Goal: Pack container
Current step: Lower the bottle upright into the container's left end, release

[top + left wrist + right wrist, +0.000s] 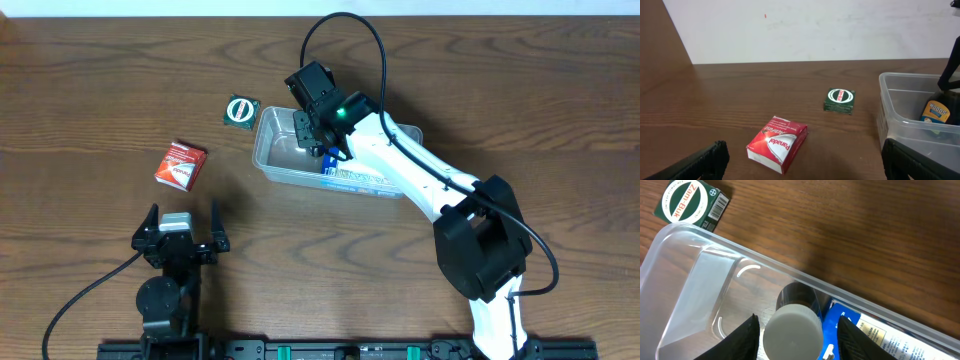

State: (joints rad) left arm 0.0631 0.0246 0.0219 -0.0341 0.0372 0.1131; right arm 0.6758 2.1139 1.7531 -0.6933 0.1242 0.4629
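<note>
The clear plastic container (278,150) lies at the table's middle; it also shows in the left wrist view (900,102) and the right wrist view (705,237). Inside it lies a blue and white box (357,179) (842,325). A dark bottle with a white cap (792,330) and a "Woods" label (936,112) stands beside that box. My right gripper (312,135) (795,335) is down in the container, its fingers on either side of the cap with gaps, open. My left gripper (182,222) (805,157) is open and empty near the front edge.
A red Panadol box (180,164) (777,144) lies on the table just ahead of my left gripper. A green Zam-Buk box (240,110) (840,100) (690,202) lies by the container's far left corner.
</note>
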